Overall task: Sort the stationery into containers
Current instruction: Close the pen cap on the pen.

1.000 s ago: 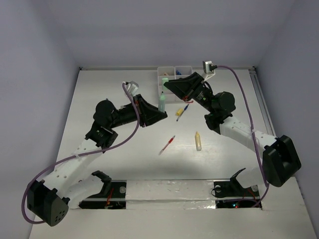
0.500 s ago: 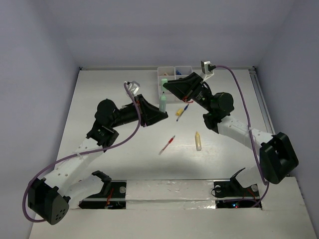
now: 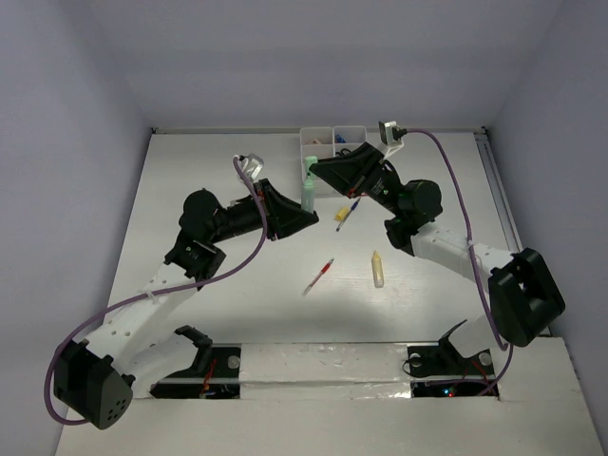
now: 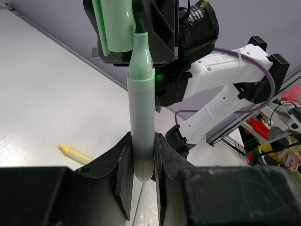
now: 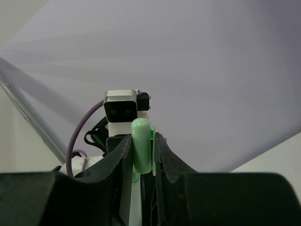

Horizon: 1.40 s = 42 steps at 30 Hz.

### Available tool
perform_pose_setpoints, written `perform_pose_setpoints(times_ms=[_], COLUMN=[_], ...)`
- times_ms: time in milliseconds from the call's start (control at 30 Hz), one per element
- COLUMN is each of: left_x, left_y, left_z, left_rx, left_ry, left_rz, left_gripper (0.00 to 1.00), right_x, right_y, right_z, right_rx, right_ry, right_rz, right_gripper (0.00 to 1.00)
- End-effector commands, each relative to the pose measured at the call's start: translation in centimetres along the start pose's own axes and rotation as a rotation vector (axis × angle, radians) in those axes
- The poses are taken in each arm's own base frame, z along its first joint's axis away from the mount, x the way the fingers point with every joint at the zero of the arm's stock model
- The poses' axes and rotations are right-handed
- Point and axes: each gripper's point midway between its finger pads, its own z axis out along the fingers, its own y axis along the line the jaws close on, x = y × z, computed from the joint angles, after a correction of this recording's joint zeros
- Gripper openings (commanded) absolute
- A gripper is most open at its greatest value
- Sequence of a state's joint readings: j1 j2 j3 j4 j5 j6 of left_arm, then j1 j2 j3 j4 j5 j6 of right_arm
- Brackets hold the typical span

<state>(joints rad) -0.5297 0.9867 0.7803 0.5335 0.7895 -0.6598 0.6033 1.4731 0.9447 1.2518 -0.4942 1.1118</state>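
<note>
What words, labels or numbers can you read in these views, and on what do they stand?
No text reads clearly.
Raised marking on the right arm's white plastic link: too blurred to read.
White print on the black round motor housing: too small to read.
Pale-green marker barrel and pale-green cap: no print visible.

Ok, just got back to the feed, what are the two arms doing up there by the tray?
The left gripper has its fingers shut on a pale-green marker, upright with its tip bare. The right gripper holds the green cap right beside that tip, off the marker. Both hang near the white organizer tray. A red pen, a cream marker and a yellow tube lie unsorted on the table.
</note>
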Motion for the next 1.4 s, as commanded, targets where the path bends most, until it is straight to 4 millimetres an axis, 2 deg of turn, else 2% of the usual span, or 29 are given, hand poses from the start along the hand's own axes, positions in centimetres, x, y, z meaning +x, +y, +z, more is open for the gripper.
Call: perform_pose_setpoints(times_ms=[0, 267, 500, 767, 1033, 1367], left_x=[-0.8, -0.3, 0.0, -0.6, -1.2, -2.2], left_y=[-1.0, -0.5, -0.5, -0.8, -0.7, -1.8], left_z=[0.0, 0.1, 0.2, 0.1, -0.1, -0.5], left_rx=[0.052, 0.047, 0.046, 0.037, 0.025, 0.041], left_ry=[-0.023, -0.002, 0.006, -0.012, -0.035, -0.085], left_rz=[0.04, 0.035, 0.03, 0.054, 0.06, 0.083], left_gripper=[0.0, 0.0, 0.0, 0.0, 0.0, 0.0], right_x=[-1.2, -2.5, -2.9, -1.8, 0.3, 1.2], right_y=[3.0, 2.1, 3.0, 2.0, 2.5, 2.1], right_z=[0.4, 1.5, 1.4, 0.7, 0.3, -0.9], right_rx=[-0.096, -0.048, -0.088, -0.061, -0.092, -0.105], right_ry=[-0.032, -0.074, -0.097, -0.066, -0.022, -0.022], right_rz=[-0.061, -0.047, -0.054, -0.041, -0.024, -0.016], right_gripper=[0.0, 0.0, 0.0, 0.0, 0.0, 0.0])
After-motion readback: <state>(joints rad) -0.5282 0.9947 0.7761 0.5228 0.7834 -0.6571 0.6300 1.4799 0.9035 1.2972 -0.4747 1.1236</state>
